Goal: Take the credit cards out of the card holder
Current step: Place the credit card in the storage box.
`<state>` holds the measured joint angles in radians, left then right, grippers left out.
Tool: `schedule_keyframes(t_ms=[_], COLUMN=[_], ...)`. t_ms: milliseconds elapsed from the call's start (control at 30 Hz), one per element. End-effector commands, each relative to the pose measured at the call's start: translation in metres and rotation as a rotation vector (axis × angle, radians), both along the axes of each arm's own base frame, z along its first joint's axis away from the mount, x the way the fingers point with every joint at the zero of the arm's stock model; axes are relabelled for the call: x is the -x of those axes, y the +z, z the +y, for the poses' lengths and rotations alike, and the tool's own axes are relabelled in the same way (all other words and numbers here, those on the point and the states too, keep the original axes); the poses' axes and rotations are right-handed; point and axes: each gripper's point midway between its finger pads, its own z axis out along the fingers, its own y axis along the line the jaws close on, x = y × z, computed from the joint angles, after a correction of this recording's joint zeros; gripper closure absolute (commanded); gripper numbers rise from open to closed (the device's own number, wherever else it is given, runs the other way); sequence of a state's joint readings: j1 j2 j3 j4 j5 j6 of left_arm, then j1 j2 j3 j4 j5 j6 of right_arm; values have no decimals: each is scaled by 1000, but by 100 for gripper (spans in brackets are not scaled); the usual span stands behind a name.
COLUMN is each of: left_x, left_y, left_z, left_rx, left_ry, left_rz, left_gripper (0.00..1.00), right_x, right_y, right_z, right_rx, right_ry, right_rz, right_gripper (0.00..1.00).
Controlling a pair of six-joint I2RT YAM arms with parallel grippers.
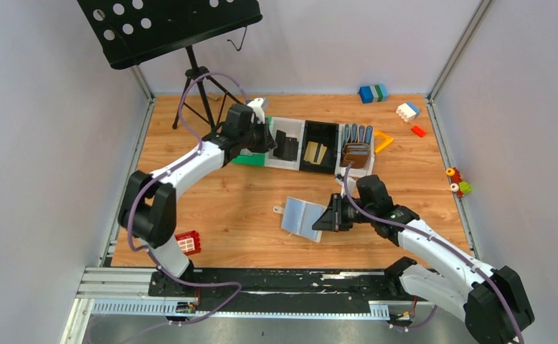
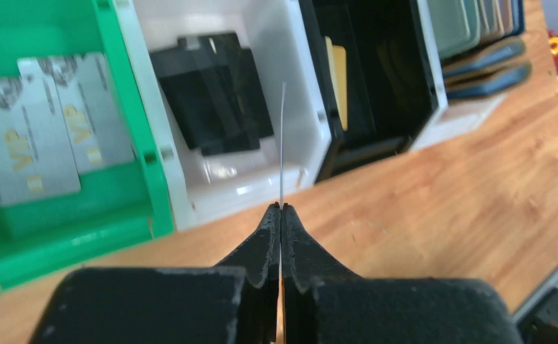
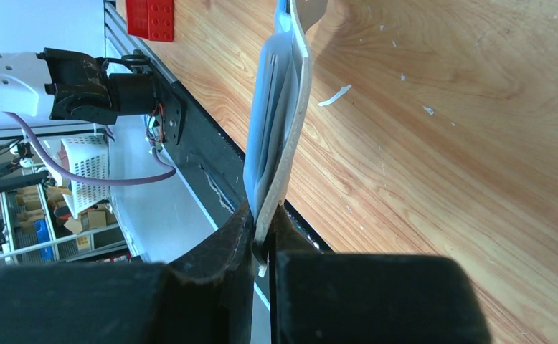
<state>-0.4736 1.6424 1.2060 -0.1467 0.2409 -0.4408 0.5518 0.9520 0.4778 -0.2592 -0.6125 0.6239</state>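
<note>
Left jaws pinched a card (image 2: 282, 143) edge-on, right jaws clamped the card holder (image 3: 280, 143); release needed to clear the bin wall (image 2: 312, 122).

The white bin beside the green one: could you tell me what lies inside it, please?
The white bin holds overlapping black cards; anything beneath them is covered.
</note>
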Motion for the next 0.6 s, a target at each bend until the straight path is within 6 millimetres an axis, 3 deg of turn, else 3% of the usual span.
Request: schedule_keyframes(t_ms=[0, 133, 233, 367, 400, 500, 567], left_x=[-36, -56, -69, -75, -76, -77, -78], left_y=[-11, -22, -37, -55, -56, -58, -42], left_z=[-8, -25, -27, -34, -36, -29, -17], left_rx=[-100, -120, -159, -172, -169, -213, -262], left_ry=[6, -7, 14, 2, -1, 20, 58], left_rz=[-25, -10, 11, 56, 61, 68, 27], left_gripper=[100, 100, 100, 98, 94, 71, 58], right_x=[-6, -6, -7, -9, -9, -11, -12], right_y=[28, 33, 34, 33, 33, 33, 32], right_z=[4, 4, 4, 5, 5, 7, 7], right_rx=[-42, -47, -44, -47, -50, -49, -48], right_ry=[35, 45, 43, 42, 43, 42, 38], right_rz=[-106, -127, -140, -139, -137, -133, -126], right_gripper=[100, 100, 100, 100, 100, 100, 100])
